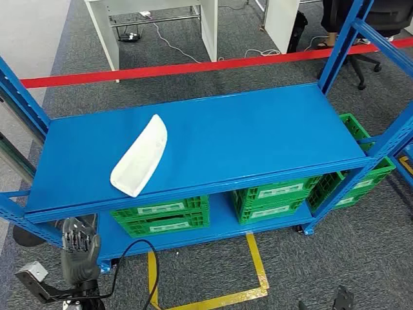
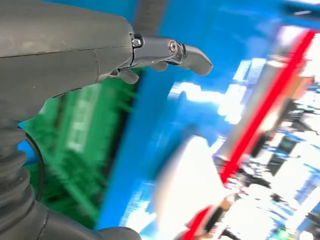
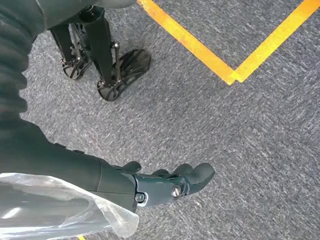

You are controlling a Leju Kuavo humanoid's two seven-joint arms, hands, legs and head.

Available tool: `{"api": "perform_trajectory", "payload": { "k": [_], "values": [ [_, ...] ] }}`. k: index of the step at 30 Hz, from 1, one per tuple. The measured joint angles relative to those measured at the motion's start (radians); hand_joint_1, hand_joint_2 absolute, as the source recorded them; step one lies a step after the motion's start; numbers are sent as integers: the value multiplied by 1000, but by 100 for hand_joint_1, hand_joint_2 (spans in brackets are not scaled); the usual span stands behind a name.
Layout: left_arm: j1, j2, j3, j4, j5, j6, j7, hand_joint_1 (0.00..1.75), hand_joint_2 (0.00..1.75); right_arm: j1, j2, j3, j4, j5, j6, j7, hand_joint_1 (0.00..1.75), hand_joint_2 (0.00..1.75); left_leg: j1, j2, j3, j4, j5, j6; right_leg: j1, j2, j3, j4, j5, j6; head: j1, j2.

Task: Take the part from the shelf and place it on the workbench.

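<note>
Lying on the top board of the blue shelf [image 1: 233, 129], the white part [image 1: 140, 157] sits in the left-centre of the head view, near the board's front edge. It is a long, shallow, curved piece, and its long axis runs on a diagonal, from lower left up toward upper right of the frame.

The left hand [image 1: 78, 248] shows at the lower left of the same frame, below the board's front edge and in front of the green crates [image 1: 163, 216] on the lower level. Its fingers are loosely curled with nothing between them. From this hand the part lies up and to the right, with the shelf's front lip between the two. They are well apart, not touching. In the blurred left wrist view the hand [image 2: 171, 52] points toward a pale blur [image 2: 188, 185] that is probably the part.

The right hand [image 3: 170, 182] hangs over grey carpet beside yellow floor tape [image 3: 234, 70], fingers stretched out and holding nothing.

By my judgement the left hand is the nearer one, and it must rise above the lip before reaching for the part's lower left end.
</note>
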Motion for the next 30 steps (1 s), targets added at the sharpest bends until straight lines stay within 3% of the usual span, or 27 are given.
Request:
{"api": "perform_trajectory", "payload": {
  "k": [7, 12, 20, 30],
  "values": [
    [34, -19, -6, -195, -77, 56, -32, 0, 175, -1, 0, -2, 0, 42, -6, 19, 0, 175, 0, 0, 0, 0, 0, 0, 0, 0, 0, 0, 0, 0, 0, 0],
    [47, -12, -64, -265, -189, 141, -46, 0, 175, -6, -2, -2, 0, 69, -6, 30, 0, 175, 0, 0, 0, 0, 0, 0, 0, 0, 0, 0, 0, 0, 0, 0],
    [20, 23, -189, -266, -398, 296, -44, 0, 175, -37, -15, 6, 15, 93, -6, 48, 0, 175, 0, 0, 0, 0, 0, 0, 0, 1, 0, 0, 1, 1, 0, 0],
    [-73, 72, -309, -183, -650, 427, 31, 0, 175, -68, -33, 44, 46, 110, -5, 80, 0, 175, 0, 0, 0, 1, 0, 0, 0, 2, 0, 0, 1, 1, 0, 0]
  ]
}}
